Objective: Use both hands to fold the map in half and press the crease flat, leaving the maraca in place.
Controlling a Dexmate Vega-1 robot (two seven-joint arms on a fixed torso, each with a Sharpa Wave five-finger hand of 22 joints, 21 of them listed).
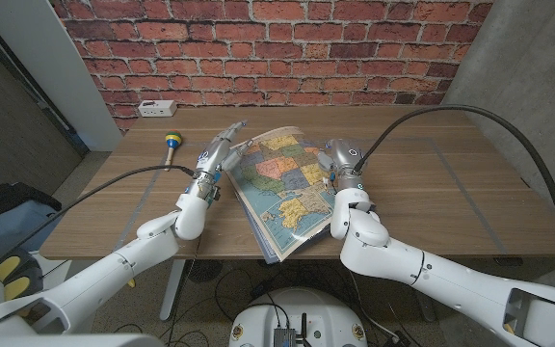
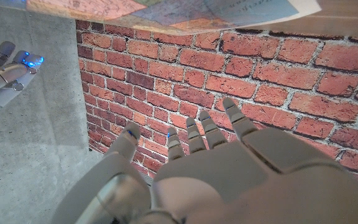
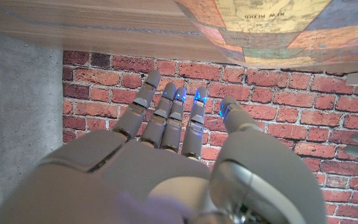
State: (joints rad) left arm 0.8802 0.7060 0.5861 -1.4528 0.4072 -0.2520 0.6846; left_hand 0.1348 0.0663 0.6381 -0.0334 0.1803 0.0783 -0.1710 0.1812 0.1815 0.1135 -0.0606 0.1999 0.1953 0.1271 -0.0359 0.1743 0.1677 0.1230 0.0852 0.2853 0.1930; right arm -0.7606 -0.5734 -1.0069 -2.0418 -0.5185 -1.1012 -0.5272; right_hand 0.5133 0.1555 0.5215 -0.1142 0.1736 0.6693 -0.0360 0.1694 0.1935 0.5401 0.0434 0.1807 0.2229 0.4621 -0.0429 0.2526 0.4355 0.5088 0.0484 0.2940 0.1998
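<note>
Fingers (image 2: 197,134) of the left hand (image 1: 217,154) reach out straight and slightly spread, with nothing between them; in the left wrist view they point toward the brick wall (image 2: 278,93), thumb set apart to one side. Seen from the head view, these fingertips lie at the far-left corner of the map (image 1: 282,188); whether they touch the paper cannot be told. Behind the fingers, the left forearm runs back toward the table's front edge, wrist raised above the wooden table (image 1: 432,183).

Fingers (image 3: 166,115) of the right hand (image 1: 340,159) are likewise extended and close together, holding nothing, their tips lit blue. From the head view this hand stands at the map's right edge, near its far corner; contact is not clear. The right forearm descends from the wrist toward the table's front, a black cable (image 1: 451,111) arching above it.

Between the two hands the map lies open, colour side up, its near corner overhanging the table's front edge. Beyond the left fingertips, well apart on the left, lies the maraca (image 1: 171,143), and a white power strip (image 1: 156,107) sits against the wall.
</note>
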